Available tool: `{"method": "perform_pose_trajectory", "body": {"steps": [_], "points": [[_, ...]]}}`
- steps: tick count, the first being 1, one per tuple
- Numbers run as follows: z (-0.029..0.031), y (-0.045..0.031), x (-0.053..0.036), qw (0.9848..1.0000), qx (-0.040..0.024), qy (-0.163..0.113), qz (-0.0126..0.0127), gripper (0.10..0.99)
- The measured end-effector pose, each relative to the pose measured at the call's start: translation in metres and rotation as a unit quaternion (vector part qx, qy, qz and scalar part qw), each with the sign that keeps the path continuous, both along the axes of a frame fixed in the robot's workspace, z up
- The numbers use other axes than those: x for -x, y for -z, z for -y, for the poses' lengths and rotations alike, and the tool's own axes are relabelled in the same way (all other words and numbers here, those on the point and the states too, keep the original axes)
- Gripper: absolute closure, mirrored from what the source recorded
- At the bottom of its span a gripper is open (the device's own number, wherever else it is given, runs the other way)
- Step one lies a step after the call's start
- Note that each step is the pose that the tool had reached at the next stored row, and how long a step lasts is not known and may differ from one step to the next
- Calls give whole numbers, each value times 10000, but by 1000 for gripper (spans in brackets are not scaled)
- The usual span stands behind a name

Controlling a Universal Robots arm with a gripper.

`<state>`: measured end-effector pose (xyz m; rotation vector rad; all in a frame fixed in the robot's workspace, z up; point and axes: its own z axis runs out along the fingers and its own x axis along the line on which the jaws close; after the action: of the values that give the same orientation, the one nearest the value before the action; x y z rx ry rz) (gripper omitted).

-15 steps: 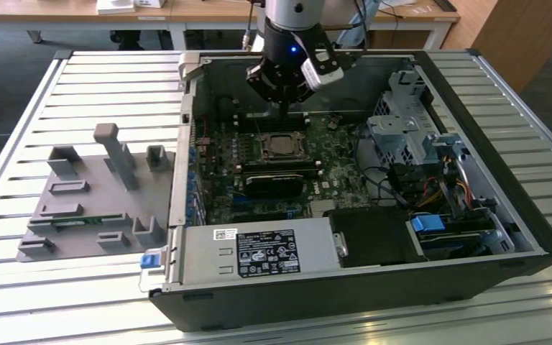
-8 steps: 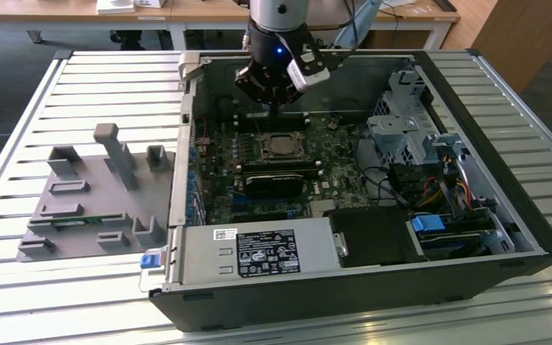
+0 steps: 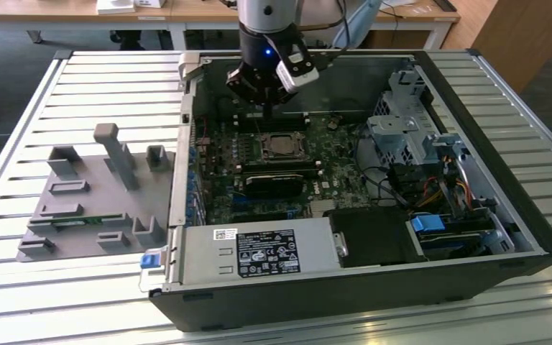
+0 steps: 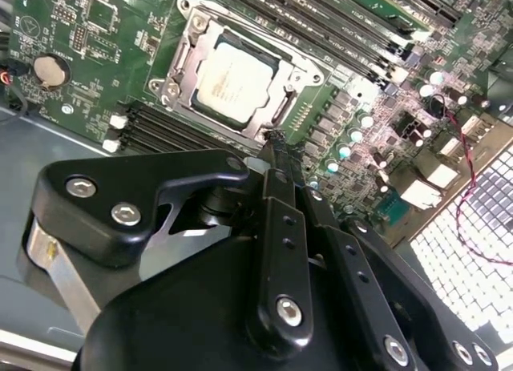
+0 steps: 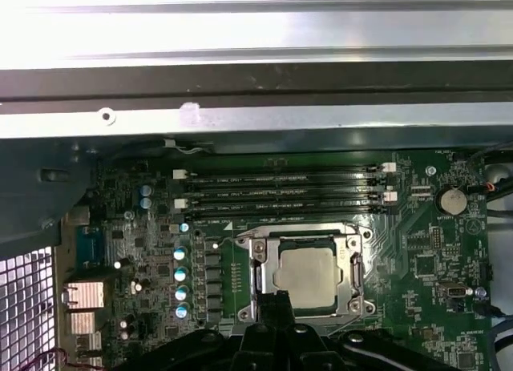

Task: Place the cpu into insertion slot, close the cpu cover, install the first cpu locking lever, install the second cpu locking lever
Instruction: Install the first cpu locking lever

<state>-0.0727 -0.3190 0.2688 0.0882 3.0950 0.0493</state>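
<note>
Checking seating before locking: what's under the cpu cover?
Through the cpu cover's window the cpu shows, lying flat, with the insertion slot's dark rim around it. The slot's contacts are hidden beneath the chip, and the gripper covers part of the cover's edge.

Open air sits above the square silver-grey metal cover frame (image 5: 262, 267), under my closed black gripper (image 4: 275, 139). Long black memory slots (image 5: 280, 191) and the grey steel case wall (image 5: 256, 118) hem one side, a black ribbed block (image 3: 276, 183) the other.

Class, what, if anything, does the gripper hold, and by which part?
Nothing visible is held; the gripper is shut, its tip at the edge of the cpu cover.
</note>
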Motion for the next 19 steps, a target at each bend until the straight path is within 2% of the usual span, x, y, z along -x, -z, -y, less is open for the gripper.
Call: {"method": "perform_pose_trajectory", "body": {"steps": [2,7,12,19], "points": [[0,6,16,10000,-1,0,18,980],[-23,44,70,10000,5,-1,18,980],[-69,110,110,10000,61,0,19,980],[-70,143,190,10000,66,-3,18,980]]}}
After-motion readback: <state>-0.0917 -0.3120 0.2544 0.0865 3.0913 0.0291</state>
